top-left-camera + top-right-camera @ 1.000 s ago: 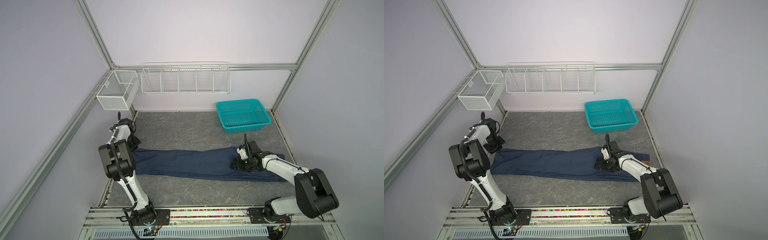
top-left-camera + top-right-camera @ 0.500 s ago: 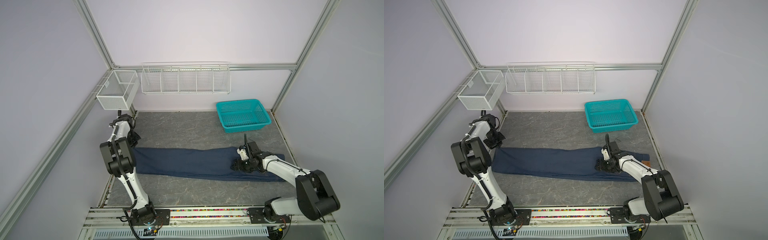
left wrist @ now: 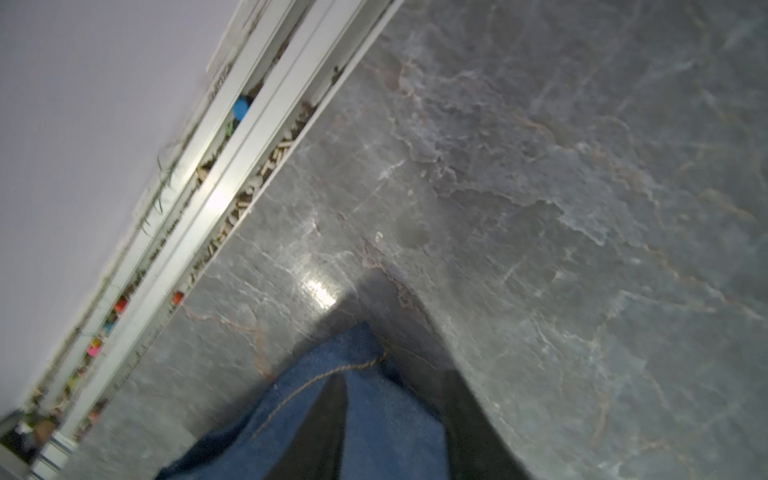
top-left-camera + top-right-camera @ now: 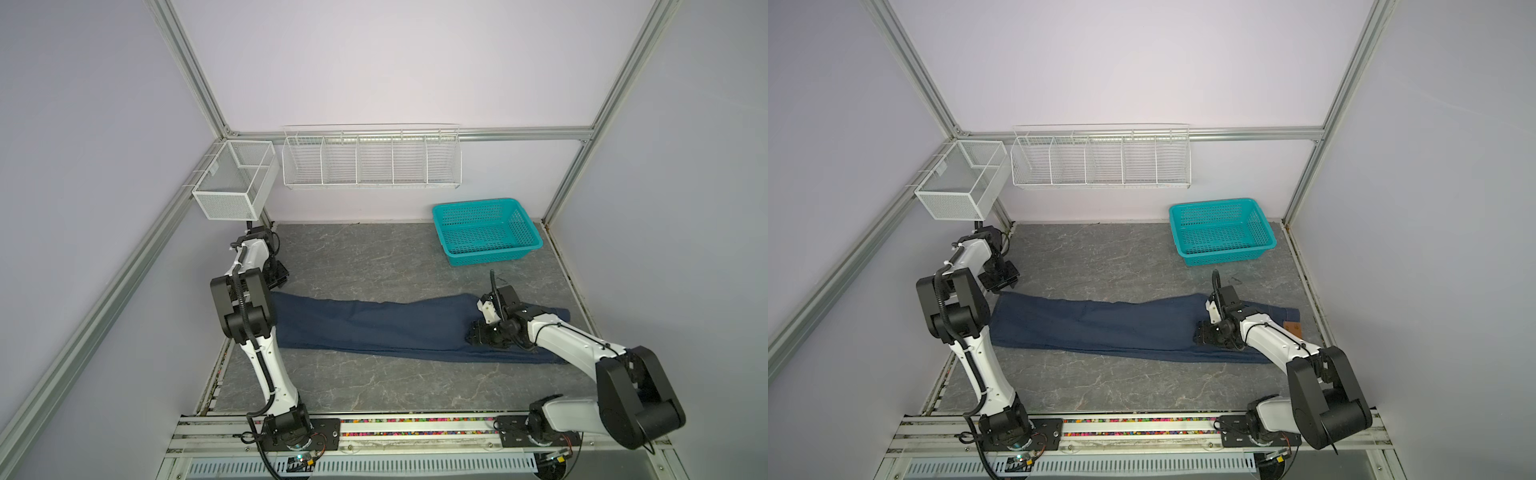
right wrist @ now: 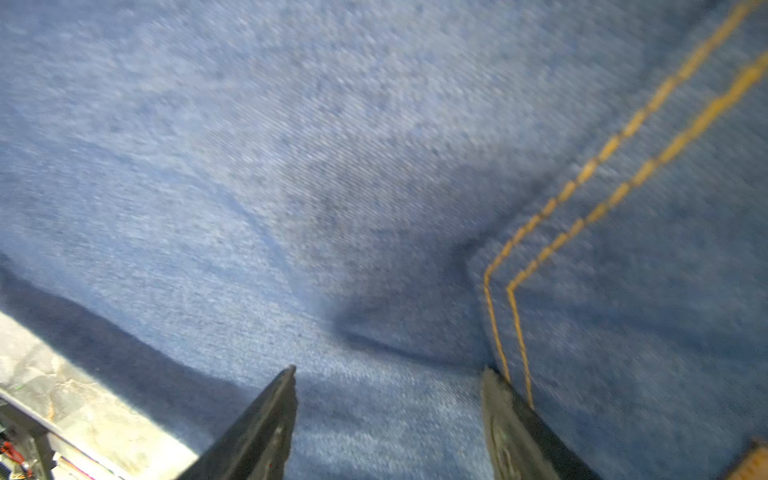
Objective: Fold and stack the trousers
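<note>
We begin at the left claw (image 4: pixel 1001 279). A second ago it was clenched; now its two dark fingers (image 3: pixel 328 428) stand apart, and the hem (image 3: pixel 357 349) of the trousers lies loose between them, its corner already down on the table (image 4: pixel 374 257). We judge that the claw has just let the cloth go, though the wrist view is a little blurred and a light contact we cannot exclude. In both top views this claw hangs just behind the far left corner of the trousers (image 4: pixel 374 328), near the side wall. The trousers are stretched long across the middle of the table, and they show only one leg width, so it seems one leg lies on the other. Their outline is almost the same as a second ago, so the release did not disturb them. At the waist end the right claw (image 5: pixel 390 374) is spread as before, with its tips down on the denim beside the yellow double stitching (image 5: pixel 602 174); it grasps nothing and seems only to press the cloth. The tan patch (image 4: pixel 1292 326) shows just beyond its arm. The basket (image 4: pixel 486 232) stands well apart at the back right. For the task this means, in our opinion, that the straightening is still going on, and no fold across the length is yet made.
</note>
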